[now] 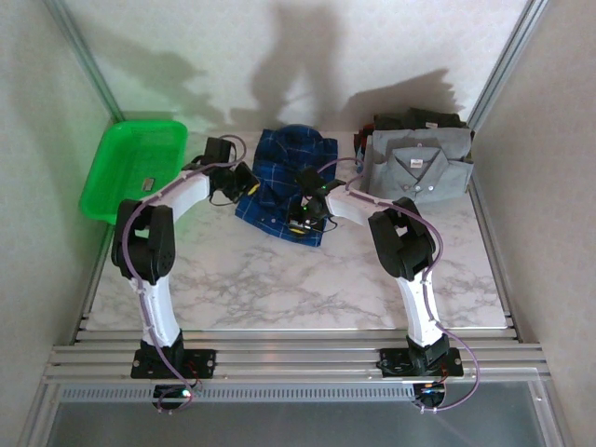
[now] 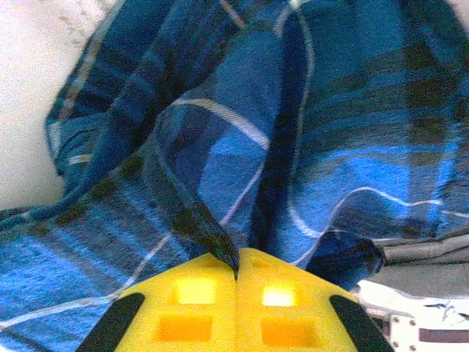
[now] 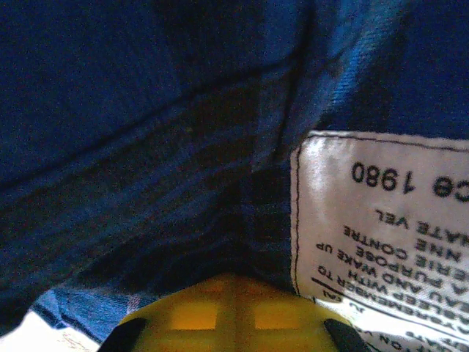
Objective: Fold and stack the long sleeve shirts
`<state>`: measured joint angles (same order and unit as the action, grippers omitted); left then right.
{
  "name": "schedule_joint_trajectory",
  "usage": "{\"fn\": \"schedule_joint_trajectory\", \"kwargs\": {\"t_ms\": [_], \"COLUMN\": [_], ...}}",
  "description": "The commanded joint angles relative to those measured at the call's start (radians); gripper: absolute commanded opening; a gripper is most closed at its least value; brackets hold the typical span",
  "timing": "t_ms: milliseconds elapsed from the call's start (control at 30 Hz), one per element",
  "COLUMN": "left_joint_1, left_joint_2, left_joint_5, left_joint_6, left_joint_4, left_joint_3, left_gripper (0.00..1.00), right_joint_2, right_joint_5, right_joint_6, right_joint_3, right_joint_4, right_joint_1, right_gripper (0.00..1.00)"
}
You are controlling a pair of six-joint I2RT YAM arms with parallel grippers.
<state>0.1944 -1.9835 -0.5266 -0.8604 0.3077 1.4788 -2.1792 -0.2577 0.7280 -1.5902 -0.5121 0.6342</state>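
Observation:
The dark blue plaid shirt (image 1: 279, 177) lies crumpled at the table's back centre. My left gripper (image 1: 246, 182) is at its left edge; in the left wrist view the yellow fingers (image 2: 190, 293) are pressed together, with a thin dark fold of plaid cloth (image 2: 212, 235) pinched at my left gripper's (image 2: 237, 265) tip. My right gripper (image 1: 307, 216) is at the shirt's front right edge. In the right wrist view my right gripper (image 3: 236, 282) is shut, with plaid cloth (image 3: 146, 147) draped over its tip beside a white care label (image 3: 388, 220). The folded grey shirt (image 1: 419, 166) tops darker folded shirts (image 1: 419, 119) at the back right.
A green plastic basket (image 1: 130, 168) stands at the back left, tilted against the wall. Bare marble table (image 1: 279, 289) stretches in front of the plaid shirt. The enclosure's walls and metal posts close in both sides.

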Motion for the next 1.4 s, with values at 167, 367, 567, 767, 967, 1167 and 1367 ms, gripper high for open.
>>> {"fn": "schedule_joint_trajectory", "kwargs": {"t_ms": [167,367,567,767,967,1167,1367], "left_joint_1": [0.028,0.041,0.047,0.042,-0.003,-0.013,0.025], "left_joint_2": [-0.087,-0.195,-0.284,-0.184,-0.008,0.272,0.601], "left_joint_5": [-0.055,-0.072,-0.044,-0.008,0.060,0.112,0.040], "left_joint_6": [-0.049,-0.133,-0.139,-0.154,-0.059,0.047,-0.109], "left_joint_4": [-0.080,-0.155,-0.096,-0.148,0.011,0.119,-0.076], "left_joint_3": [0.175,0.276,0.358,0.322,0.345,0.078,-0.472], "left_gripper": [0.00,0.00,0.08,0.66,1.00,1.00,1.00], "right_joint_2": [-0.030,-0.019,-0.011,0.036,0.189,0.283,0.257], "right_joint_5": [0.065,0.067,0.071,0.085,0.183,0.245,0.230], "right_joint_6": [0.007,0.023,0.025,0.037,0.030,0.007,-0.015], "right_joint_3": [0.078,0.109,0.114,0.106,0.072,0.013,0.006], "right_joint_4": [-0.143,-0.129,-0.138,-0.167,-0.247,-0.291,-0.292], "right_joint_1": [0.044,0.054,0.064,0.065,0.051,-0.009,-0.056], "right_gripper": [0.00,0.00,0.00,0.08,0.37,0.43,0.44]}}
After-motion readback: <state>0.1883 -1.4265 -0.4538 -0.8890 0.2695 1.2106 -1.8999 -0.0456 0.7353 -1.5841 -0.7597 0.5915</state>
